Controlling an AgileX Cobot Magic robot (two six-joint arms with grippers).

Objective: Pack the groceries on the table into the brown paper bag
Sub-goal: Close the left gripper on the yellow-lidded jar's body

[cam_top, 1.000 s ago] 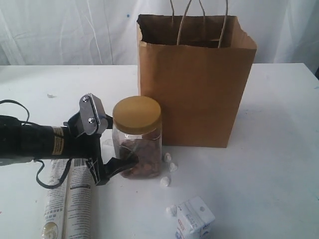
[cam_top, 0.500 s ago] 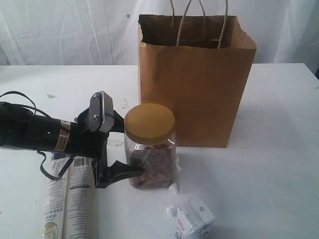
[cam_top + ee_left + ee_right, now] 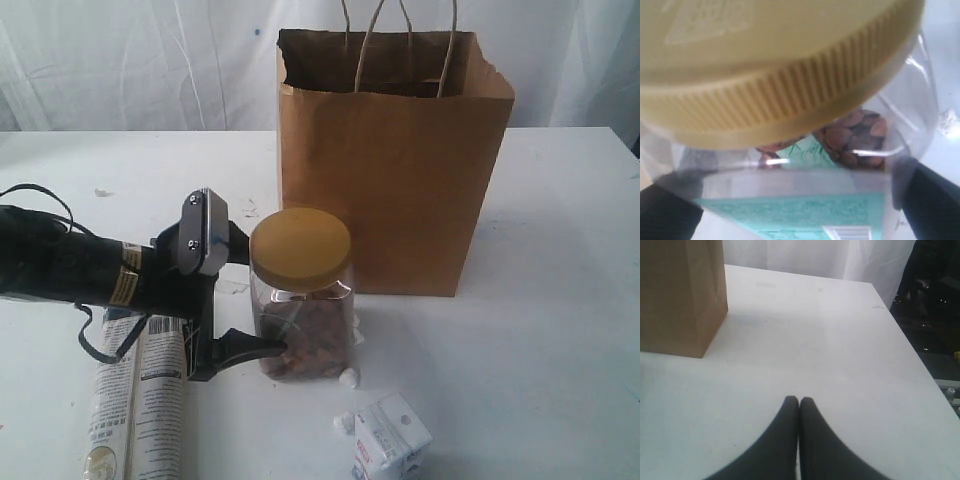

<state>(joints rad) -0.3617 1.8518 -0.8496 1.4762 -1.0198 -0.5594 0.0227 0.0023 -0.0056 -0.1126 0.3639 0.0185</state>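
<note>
Jar (image 3: 300, 300) w/ yellow lid and brown nuts inside, upright near the front-left corner of brown paper bag (image 3: 400, 190), on left half of table (image 3: 560, 330); can't tell if its base is clear of the top. Left gripper (image 3: 266, 300) reaches in sideways, fingers (image 3: 250, 345) spread wide, one each side of the jar body below the lid, not squeezing the clear wall, so jar isn't pinched yet. Left wrist view: lid fills most of frame, dark pads (image 3: 927, 200) at both sides. Under the arm lies long printed packet (image 3: 135, 400). Small white carton (image 3: 392, 440) & paper balls (image 3: 348, 378) sit near jar's front. Right gripper (image 3: 799, 407) well apart, fingers pressed together, empty, over bare table beside bag.
</note>
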